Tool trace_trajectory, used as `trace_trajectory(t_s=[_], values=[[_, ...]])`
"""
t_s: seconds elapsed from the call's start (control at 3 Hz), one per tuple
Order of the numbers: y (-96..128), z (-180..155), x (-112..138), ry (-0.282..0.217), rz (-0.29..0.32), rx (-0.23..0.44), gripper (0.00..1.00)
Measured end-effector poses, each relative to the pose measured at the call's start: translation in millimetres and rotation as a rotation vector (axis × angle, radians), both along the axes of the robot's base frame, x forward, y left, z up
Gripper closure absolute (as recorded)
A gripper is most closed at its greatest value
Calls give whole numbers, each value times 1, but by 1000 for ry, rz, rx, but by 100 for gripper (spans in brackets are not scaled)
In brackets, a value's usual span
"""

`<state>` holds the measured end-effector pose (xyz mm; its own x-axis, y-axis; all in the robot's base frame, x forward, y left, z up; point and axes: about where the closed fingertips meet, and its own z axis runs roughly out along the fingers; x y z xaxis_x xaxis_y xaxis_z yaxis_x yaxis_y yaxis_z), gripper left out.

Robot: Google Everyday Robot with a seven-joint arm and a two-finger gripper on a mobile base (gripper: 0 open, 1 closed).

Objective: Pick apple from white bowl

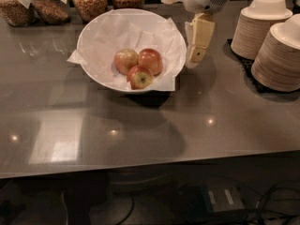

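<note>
Progress on the task is small: nothing has been picked up yet. The apple (150, 61), the reddest of three, lies in the white bowl (90, 71) on crumpled paper. It touches a paler apple (125, 60) on its left and an apple with a yellow-green patch (139, 77) in front of it.

The gripper (193, 61) hangs pointing down, just beside the right edge of the bowl and outside it, above the grey counter (140, 139). It holds nothing. The claw is open.

In my judgement almost all the work is left: to bring the gripper over the bowl, lower it onto the red apple, close on it, and lift it out without dragging the neighbours along.
</note>
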<state>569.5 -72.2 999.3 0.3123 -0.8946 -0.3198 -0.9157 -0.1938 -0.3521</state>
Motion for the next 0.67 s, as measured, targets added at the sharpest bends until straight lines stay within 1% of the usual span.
trace_trajectory(t_s=[0.33,0.67], values=[[2,-2,8,-16,15,1,0],[4,-10,29,-28,49,-8,0]])
